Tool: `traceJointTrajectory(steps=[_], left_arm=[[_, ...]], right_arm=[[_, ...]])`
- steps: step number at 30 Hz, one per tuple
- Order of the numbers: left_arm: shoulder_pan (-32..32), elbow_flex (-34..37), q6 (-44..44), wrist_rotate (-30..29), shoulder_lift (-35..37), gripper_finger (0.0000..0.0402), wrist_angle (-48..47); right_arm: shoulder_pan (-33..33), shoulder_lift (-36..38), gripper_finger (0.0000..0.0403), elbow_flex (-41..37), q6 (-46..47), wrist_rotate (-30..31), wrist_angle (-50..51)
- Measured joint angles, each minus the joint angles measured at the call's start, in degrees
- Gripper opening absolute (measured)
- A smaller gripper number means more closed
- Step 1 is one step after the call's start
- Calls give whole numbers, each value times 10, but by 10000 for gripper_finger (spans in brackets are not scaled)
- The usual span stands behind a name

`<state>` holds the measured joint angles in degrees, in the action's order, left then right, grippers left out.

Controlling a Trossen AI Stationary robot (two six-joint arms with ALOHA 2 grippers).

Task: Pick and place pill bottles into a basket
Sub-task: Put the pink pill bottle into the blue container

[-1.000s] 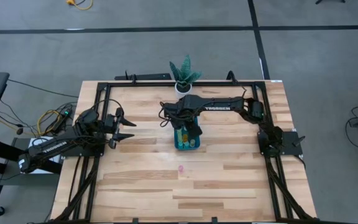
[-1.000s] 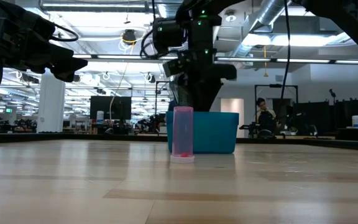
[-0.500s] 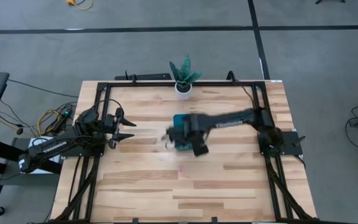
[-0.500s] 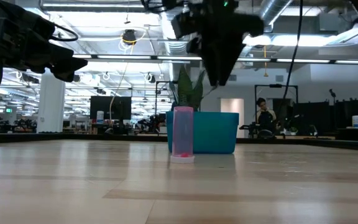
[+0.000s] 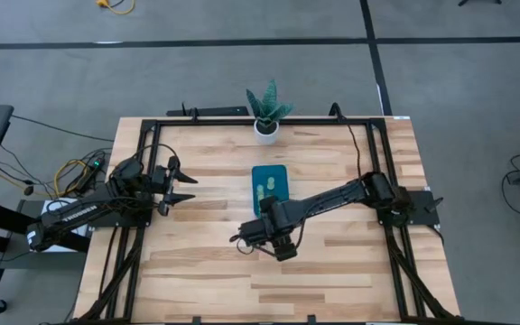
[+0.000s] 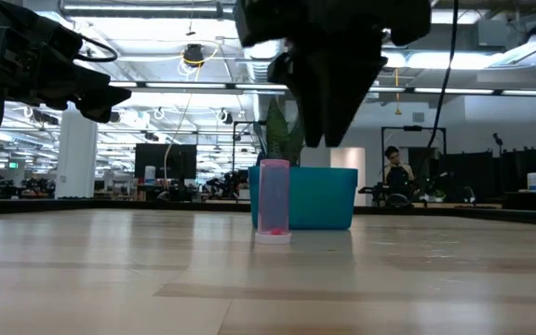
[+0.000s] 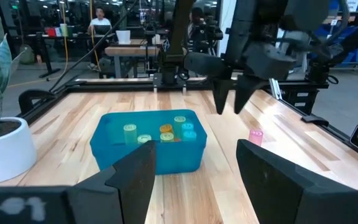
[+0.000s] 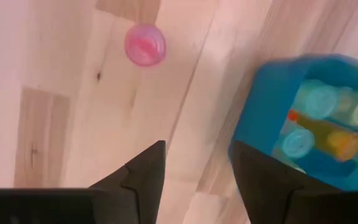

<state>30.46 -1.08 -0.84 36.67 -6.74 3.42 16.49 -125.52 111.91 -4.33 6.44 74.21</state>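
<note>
The teal basket lies mid-table with several small bottles standing inside it. One pink bottle stands upright on its base on the wood, just on the near side of the basket; it also shows in the right wrist view. In the high view my right arm covers it. My right gripper hangs open and empty above the table beside the pink bottle, fingers pointing down. My left gripper waits open at the table's left side, clear of everything.
A potted plant in a white pot stands at the far edge behind the basket. Bare wood lies all around the pink bottle and toward the near edge. A black frame borders the table.
My right gripper has risen out of the basket and swung toward the table's near edge; it now hangs over the spot by the pink bottle. The basket and the pink bottle have stayed where they were.
</note>
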Motion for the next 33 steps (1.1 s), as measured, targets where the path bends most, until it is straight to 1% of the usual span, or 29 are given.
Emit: traceJointTrajectory(steps=[7,10,18,33], left_arm=[[0,0,0,0,0,213,0],[0,0,0,0,0,213,0],[0,0,0,0,0,213,0],[0,0,0,0,0,213,0]], right_arm=[[0,-15,200,2,13,-47,-37],[4,-15,201,2,14,-62,-45],[9,-33,196,2,13,-78,-67],[11,-48,199,3,13,-61,-100]])
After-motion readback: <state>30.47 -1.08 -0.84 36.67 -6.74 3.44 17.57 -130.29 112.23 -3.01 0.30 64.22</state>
